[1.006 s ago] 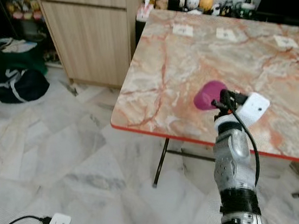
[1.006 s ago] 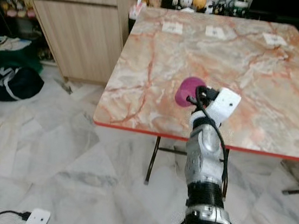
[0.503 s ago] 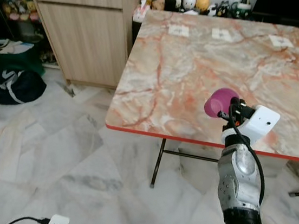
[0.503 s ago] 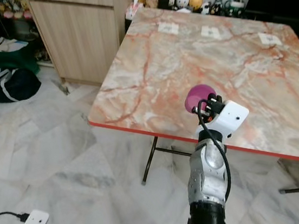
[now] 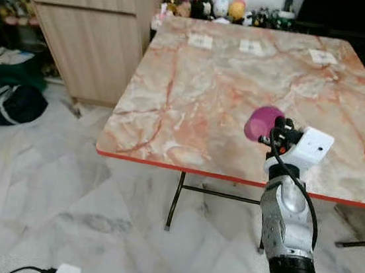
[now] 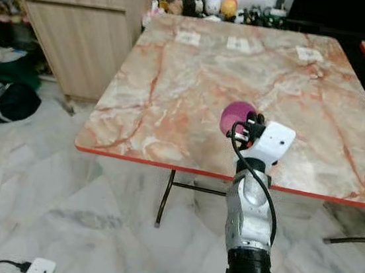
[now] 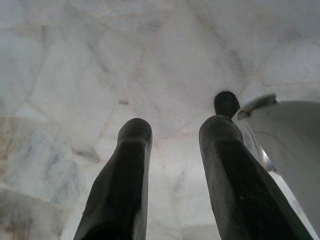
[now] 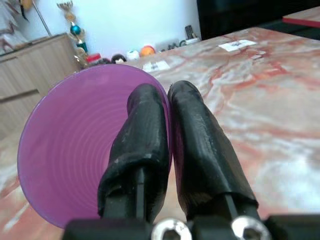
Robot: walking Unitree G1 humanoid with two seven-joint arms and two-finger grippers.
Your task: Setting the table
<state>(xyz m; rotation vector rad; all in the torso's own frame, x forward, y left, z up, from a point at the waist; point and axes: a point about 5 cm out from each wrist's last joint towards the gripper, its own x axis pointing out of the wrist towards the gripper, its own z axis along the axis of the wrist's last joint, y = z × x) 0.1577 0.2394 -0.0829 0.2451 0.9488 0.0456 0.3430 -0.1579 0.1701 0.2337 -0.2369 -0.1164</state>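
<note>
The right arm reaches up and forward, its right end effector [image 8: 167,130] clenched on the rim of a purple cup [image 5: 262,122], one finger inside and one outside the wall. The cup is held tilted above the near part of the marble bench [image 5: 209,80], its open mouth facing the wrist camera and nothing visible inside. The left end effector [image 7: 172,150] hangs over the marble floor [image 7: 100,60], fingers parted and released.
</note>
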